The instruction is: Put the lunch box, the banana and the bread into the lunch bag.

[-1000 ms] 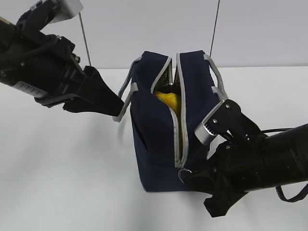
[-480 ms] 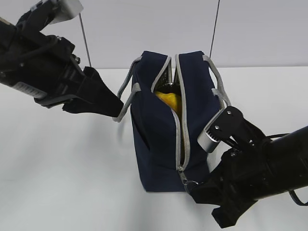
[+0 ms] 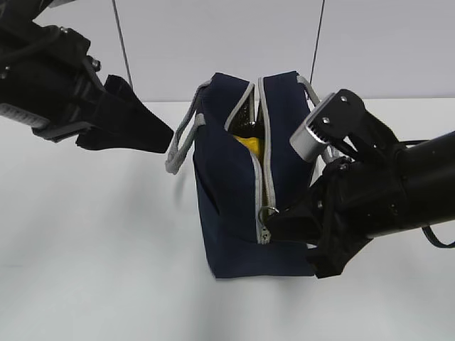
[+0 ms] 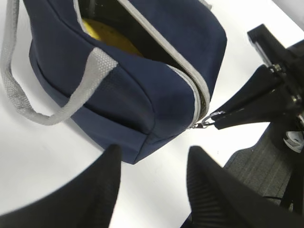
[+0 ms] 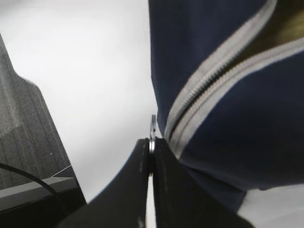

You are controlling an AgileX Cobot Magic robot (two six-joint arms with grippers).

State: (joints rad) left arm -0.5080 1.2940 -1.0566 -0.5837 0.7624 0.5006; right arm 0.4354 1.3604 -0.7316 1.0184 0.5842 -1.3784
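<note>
The navy lunch bag [image 3: 231, 192] stands mid-table with its grey zipper partly open. The yellow banana [image 3: 251, 145] shows inside the opening, also in the left wrist view [image 4: 107, 35]. The lunch box and the bread are hidden. My right gripper [image 3: 276, 217] is shut on the metal ring pull [image 5: 152, 130] at the bag's front end. My left gripper [image 3: 167, 138] is open and empty, left of the bag beside its grey handle [image 3: 183, 142]. In the left wrist view the open fingers [image 4: 102, 185] hang above the table near the bag's corner [image 4: 137, 152].
The white table [image 3: 92, 249] runs all round the bag. A pale wall stands behind with two thin dark cables [image 3: 121, 39]. The right arm [image 4: 266, 102] shows in the left wrist view beside the bag's end.
My right gripper has risen along the bag's front end with the ring pull, and the zipper slider sits higher. My left gripper has drifted up and left, away from the handle.
</note>
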